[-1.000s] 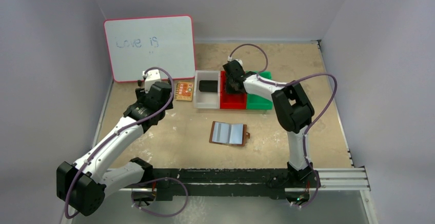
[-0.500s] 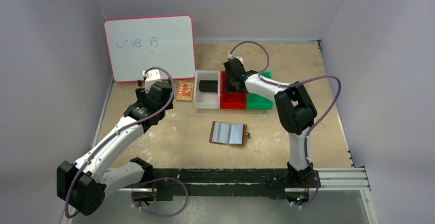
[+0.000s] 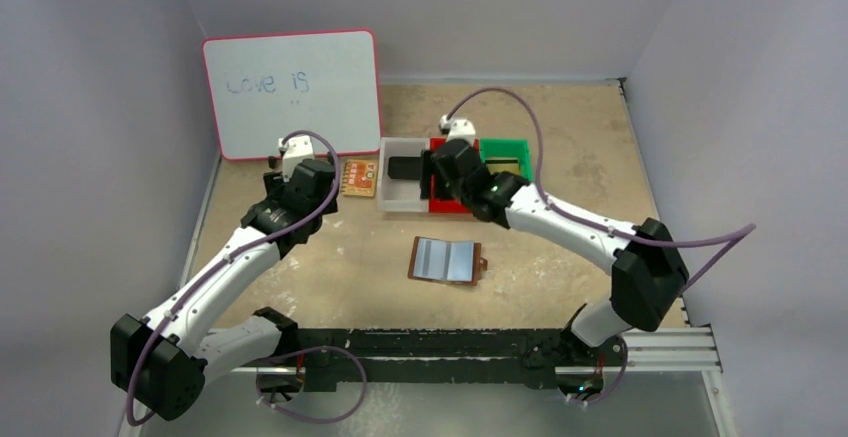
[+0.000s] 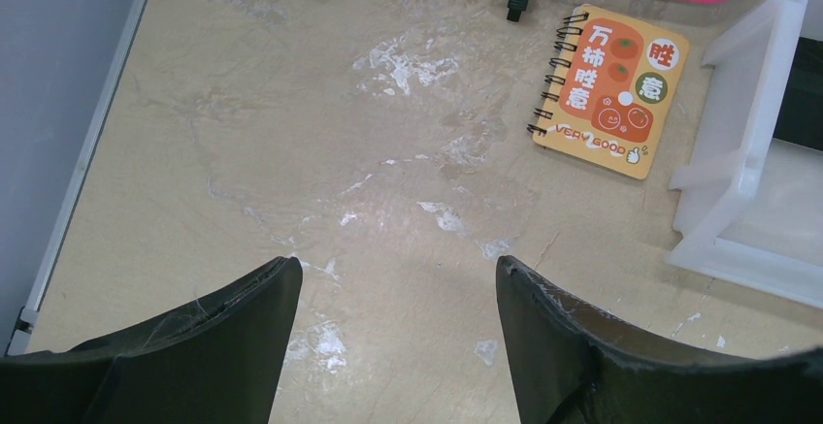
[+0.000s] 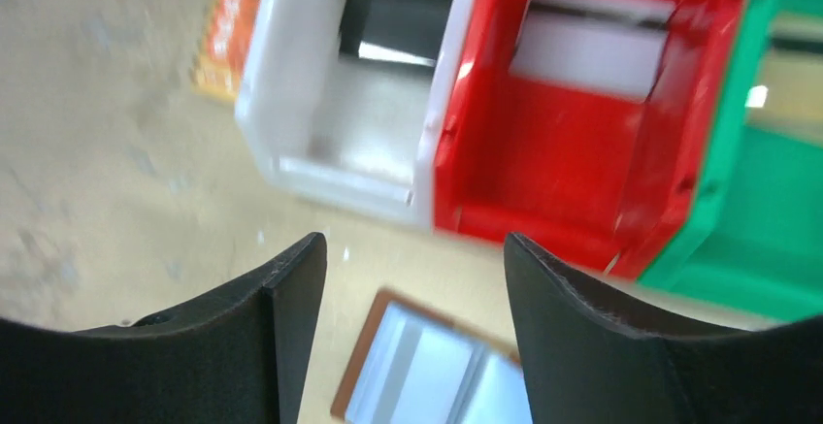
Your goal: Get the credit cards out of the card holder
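Observation:
The brown card holder lies open on the table, its two pale blue-grey panels up; in the right wrist view the card holder sits blurred just below my fingers. A black credit card lies in the white bin. A pale card leans in the red bin. My right gripper hovers at the red bin's near wall, open and empty. My left gripper hangs open over bare table, left of the bins.
An orange spiral notebook lies left of the white bin and shows at the upper right in the left wrist view. A green bin stands right of the red one. A whiteboard leans at the back left.
My right arm has swung its elbow out to the near right and drawn the gripper back from inside the red bin to its near wall, jaws opening. The left arm has not moved.

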You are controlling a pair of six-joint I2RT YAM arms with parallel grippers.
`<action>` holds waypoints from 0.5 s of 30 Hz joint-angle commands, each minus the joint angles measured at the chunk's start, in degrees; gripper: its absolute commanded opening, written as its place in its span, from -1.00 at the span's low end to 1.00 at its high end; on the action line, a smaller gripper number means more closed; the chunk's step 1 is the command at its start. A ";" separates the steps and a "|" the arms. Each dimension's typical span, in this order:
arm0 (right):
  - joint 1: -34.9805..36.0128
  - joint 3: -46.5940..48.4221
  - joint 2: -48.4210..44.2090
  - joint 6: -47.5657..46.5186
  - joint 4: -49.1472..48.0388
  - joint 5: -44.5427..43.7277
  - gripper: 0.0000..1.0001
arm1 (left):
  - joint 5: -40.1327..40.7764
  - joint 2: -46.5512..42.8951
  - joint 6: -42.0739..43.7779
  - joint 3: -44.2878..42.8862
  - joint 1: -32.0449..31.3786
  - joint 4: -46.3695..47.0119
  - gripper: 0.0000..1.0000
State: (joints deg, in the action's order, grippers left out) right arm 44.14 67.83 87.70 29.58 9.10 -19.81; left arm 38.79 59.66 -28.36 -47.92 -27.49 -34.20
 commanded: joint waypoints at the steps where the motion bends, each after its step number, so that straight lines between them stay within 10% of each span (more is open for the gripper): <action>1: 7.74 -3.57 0.47 10.56 6.71 -9.24 0.42 | 0.91 -1.12 -0.45 -2.98 0.24 0.12 0.48; 15: 15.96 -4.61 11.25 22.84 9.74 -6.55 0.30 | 2.52 -3.50 -0.91 -2.37 0.24 0.25 0.53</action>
State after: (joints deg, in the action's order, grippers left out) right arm 59.64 61.28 97.73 47.75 15.81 -24.53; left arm 39.46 57.36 -28.49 -48.34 -27.49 -34.54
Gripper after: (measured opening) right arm 0.680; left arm 0.763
